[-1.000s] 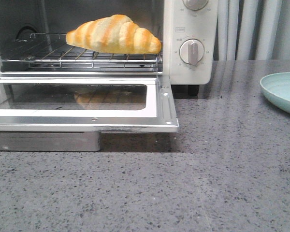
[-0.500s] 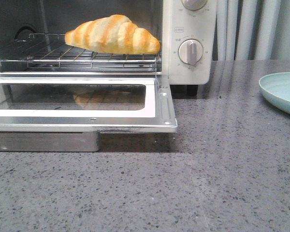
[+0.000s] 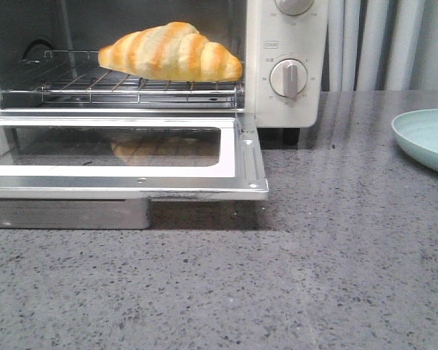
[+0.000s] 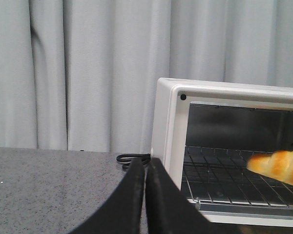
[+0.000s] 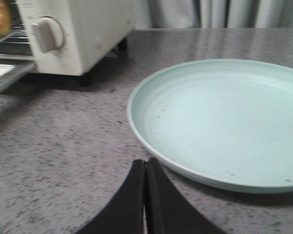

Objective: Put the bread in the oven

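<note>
The bread [image 3: 171, 51], a golden and cream striped croissant roll, lies on the wire rack [image 3: 117, 86] inside the white oven [image 3: 286, 102]. The oven's glass door [image 3: 124, 157] hangs open and flat. The bread's end also shows in the left wrist view [image 4: 281, 165] and in the right wrist view [image 5: 0, 17]. My left gripper [image 4: 145, 165] is shut and empty, beside the oven's left front corner [image 4: 168, 126]. My right gripper [image 5: 145, 165] is shut and empty, over the counter at the plate's rim. Neither gripper shows in the front view.
A pale green empty plate [image 3: 427, 138] sits on the grey speckled counter [image 3: 314, 262] right of the oven; it fills the right wrist view [image 5: 219, 122]. A black cord [image 4: 132, 158] lies left of the oven. Grey curtains hang behind.
The oven and bread shifted very slightly left in the front view one second ago; nothing has moved since then.
</note>
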### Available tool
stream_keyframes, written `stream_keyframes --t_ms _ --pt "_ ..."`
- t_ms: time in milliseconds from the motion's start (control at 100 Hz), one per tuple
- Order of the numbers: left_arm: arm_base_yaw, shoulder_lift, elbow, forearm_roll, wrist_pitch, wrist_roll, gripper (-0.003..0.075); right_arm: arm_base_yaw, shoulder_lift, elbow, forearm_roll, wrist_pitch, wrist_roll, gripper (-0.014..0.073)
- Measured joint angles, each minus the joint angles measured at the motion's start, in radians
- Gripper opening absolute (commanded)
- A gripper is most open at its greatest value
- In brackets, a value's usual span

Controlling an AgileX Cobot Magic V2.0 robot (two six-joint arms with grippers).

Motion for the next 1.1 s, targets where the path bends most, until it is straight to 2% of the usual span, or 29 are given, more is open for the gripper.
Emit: stream_keyframes --t_ms 420,550,720,930,1100 --pt "0.000 0.000 0.000 0.000 0.000 0.000 -0.0021 -0.185 -0.259 0.000 0.017 0.176 0.002 -0.0074" --pt "0.000 0.000 0.000 0.000 0.002 0.000 -0.0021 -0.195 -0.354 0.000 0.020 0.274 0.002 -0.0074" --pt "0.000 0.000 0.000 0.000 0.004 0.000 -0.0021 -0.200 -0.365 0.000 0.020 0.365 0.002 -0.0074" --pt "0.000 0.000 0.000 0.000 0.004 0.000 -0.0021 -0.200 -0.365 0.000 0.000 0.449 0.002 -0.0074" --pt "0.000 0.000 0.000 0.000 0.004 0.000 -0.0021 -0.200 -0.365 0.000 -0.039 0.455 0.002 -0.0074"
